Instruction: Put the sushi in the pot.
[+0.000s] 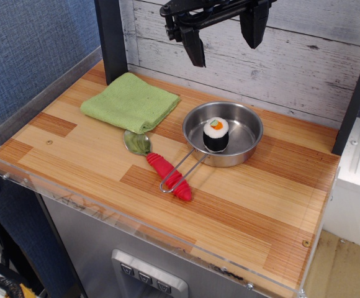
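The sushi (pixel 216 134), a black roll with a white top and orange-and-green centre, stands upright inside the pot (pixel 245 132), a shallow shiny steel pan with a wire loop handle pointing toward the front left. My gripper (pixel 225 43) hangs high above the pot near the top edge of the view. Its two dark fingers are spread wide apart and hold nothing.
A folded green cloth (pixel 130 102) lies at the back left of the wooden table (pixel 261 205). A metal spoon with a red handle (pixel 167 174) lies just left of the pot's handle. A dark post (pixel 112 37) stands at the back left, a plank wall behind.
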Motion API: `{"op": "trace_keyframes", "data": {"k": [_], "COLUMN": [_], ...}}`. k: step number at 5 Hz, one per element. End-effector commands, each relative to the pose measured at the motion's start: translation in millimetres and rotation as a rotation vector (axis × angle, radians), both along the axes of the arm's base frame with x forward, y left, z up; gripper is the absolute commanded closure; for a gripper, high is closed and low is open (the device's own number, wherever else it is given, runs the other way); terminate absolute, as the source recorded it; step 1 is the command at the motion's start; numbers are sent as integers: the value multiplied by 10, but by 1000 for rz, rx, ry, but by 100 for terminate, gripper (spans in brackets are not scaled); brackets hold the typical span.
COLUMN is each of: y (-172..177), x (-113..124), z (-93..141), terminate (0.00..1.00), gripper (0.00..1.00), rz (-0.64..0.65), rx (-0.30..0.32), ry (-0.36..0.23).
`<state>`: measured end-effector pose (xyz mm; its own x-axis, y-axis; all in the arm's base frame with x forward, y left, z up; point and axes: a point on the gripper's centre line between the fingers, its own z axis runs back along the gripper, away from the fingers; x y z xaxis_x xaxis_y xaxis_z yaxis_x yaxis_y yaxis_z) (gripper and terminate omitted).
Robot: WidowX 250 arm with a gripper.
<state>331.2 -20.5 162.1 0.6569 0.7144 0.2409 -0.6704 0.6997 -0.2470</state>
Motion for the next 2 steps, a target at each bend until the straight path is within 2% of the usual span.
{"op": "trace_keyframes", "data": {"k": [1, 2], "y": [-9, -9], "x": [-71, -71], "z": [112, 112], "terminate": [0, 100], "gripper": [0, 0], "rz": [-2, -2], "rx": [1, 1], "ry": [-38, -38]}}
